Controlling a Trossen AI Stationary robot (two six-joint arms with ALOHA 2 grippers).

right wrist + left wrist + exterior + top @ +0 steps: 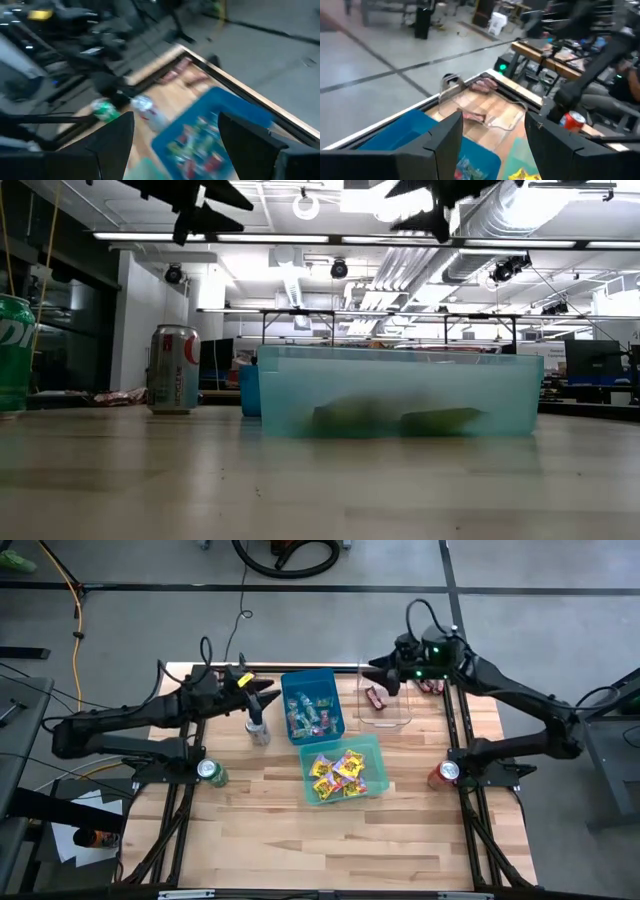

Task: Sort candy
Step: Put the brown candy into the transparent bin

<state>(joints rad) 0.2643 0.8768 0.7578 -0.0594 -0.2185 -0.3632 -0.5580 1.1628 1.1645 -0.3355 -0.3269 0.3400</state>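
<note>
**Both grippers aloft, fingers spread, candy lying in three bins**

Left gripper [268,695]: raised off the table, at the far left part of the wooden table [420,830]. Fingers spread wide, nothing between them. Just beyond the fingertips sits the blue bin [309,703], holding small mixed candy pieces [310,718] in green, red and pink. Right below the fingers stands a silver can [258,730], upright.

Right gripper [376,670]: also lifted, over the far edge of the table. Fingers wide apart, empty. Beneath and just ahead of its fingertips is the clear bin [385,706], with a dark maroon-pink candy [377,698] lying inside near the fingers. More maroon-pink wrappers [432,686] lie on the table behind the gripper, beside the arm's wrist.

Teal bin [345,770]: nearer the front than either gripper, touching the blue bin's near edge. Yellow candy packets [338,773] with pink-purple print are piled in it.

Green can [211,773] stands at the left arm's base, well behind the left fingers. Red can [445,774] stands at the right arm's base, likewise well back from the right fingers.

Low view: both grippers hang dark against the ceiling, above the bins; the teal bin's wall fills the middle, contents blurred.
</note>
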